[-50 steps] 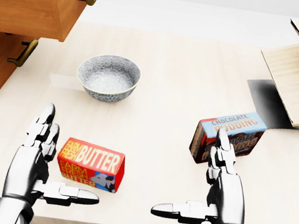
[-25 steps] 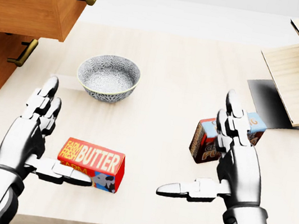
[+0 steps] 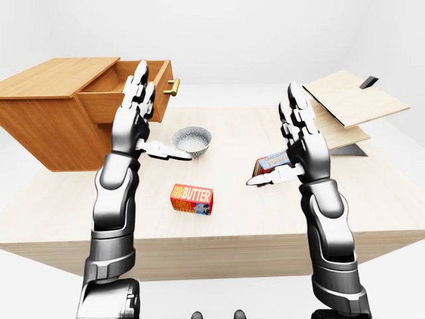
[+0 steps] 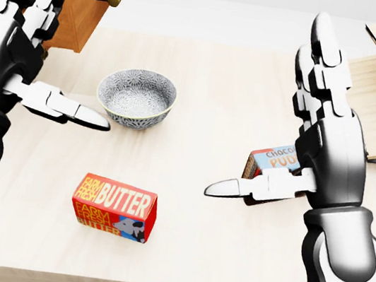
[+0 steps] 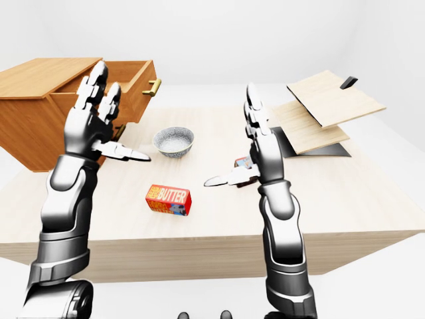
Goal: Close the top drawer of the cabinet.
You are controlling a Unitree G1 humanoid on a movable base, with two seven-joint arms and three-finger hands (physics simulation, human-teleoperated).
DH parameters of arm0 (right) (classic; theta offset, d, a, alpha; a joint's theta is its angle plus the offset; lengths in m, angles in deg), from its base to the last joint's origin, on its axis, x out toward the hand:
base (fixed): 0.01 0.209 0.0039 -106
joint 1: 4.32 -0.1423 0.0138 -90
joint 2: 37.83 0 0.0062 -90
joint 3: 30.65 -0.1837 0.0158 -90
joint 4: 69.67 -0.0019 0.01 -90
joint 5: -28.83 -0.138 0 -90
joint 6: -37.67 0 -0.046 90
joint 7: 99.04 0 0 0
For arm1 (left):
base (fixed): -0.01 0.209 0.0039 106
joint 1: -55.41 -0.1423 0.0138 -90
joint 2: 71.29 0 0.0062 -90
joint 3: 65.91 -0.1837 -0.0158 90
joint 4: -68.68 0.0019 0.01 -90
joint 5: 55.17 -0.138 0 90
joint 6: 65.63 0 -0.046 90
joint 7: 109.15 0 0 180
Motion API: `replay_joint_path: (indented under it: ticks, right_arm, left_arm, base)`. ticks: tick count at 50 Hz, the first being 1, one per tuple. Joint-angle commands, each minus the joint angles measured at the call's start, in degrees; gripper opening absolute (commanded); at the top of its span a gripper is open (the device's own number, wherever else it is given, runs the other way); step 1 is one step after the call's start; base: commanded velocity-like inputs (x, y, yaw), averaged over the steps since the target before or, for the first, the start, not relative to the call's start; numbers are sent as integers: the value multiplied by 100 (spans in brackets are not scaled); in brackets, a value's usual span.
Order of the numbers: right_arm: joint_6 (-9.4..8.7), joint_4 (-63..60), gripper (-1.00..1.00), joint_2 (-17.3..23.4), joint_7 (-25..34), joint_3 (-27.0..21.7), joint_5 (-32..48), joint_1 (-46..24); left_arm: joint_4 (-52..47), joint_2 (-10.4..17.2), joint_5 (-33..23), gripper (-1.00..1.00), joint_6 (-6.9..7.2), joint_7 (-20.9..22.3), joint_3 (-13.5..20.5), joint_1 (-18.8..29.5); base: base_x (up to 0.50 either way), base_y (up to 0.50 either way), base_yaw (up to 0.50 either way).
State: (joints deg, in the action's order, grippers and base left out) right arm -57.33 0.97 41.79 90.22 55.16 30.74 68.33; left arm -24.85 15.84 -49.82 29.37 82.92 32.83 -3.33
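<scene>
1. Counter point(image 3: 232, 199): pale wood, broad, beneath both raised hands and carrying everything else.
2. Cabinet point(image 3: 46, 106): orange-brown wood, standing on the counter's left end in the left-eye view, beyond and left of the left fingers.
3. Top drawer point(image 3: 116, 100): pulled well out of the cabinet, inside bare so far as seen, brass handle point(image 3: 172, 86) on its face just right of the left fingertips in the left-eye view.
4. Pale boards point(image 3: 355, 100): stacked and tilted at the counter's far right, right of the right fingers, over a dark flat sheet point(image 3: 348, 151).
5. Left hand point(image 3: 136, 109): raised, palm upright, fingers point(image 3: 139, 76) spread wide and straight, thumb jutting sideways toward the bowl, holding nothing; overlaps the drawer face in the eye views, contact not clear.
6. Right hand point(image 4: 325, 134): raised likewise, fingers point(image 4: 322, 40) wide and straight, thumb pointing left, empty.
7. Bowl point(image 4: 136, 97): grey speckled, upright, just beyond the left thumb tip in the head view, apart from it.
8. Butter box point(image 4: 114, 206): red and yellow, lying flat, below and between the two thumbs.
9. Chocolate pudding box point(image 4: 270, 161): partly hidden behind the right palm and thumb.
</scene>
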Motion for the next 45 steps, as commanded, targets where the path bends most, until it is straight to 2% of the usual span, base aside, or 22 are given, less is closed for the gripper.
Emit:
replay_joint_path:
  ticks: [1,8,28,45]
  right_arm:
    - [0,-75,100,72,57,-79,-45,-216]
    - [0,111,100,137,138,-130,-127,-335]
    - [0,-283,100,42,204,22,-51,-100]
    - [0,-36,100,22,257,-19,-66,-63]
  left_arm:
    - [-206,164,132,100,0,-28,72,520]
    - [-326,218,193,100,0,-94,79,514]
    - [-555,202,175,100,0,-34,72,409]
    - [-667,164,148,100,0,66,46,306]
  base:
    - [0,0,0]
    - [0,0,0]
    - [0,0,0]
    - [21,0,0]
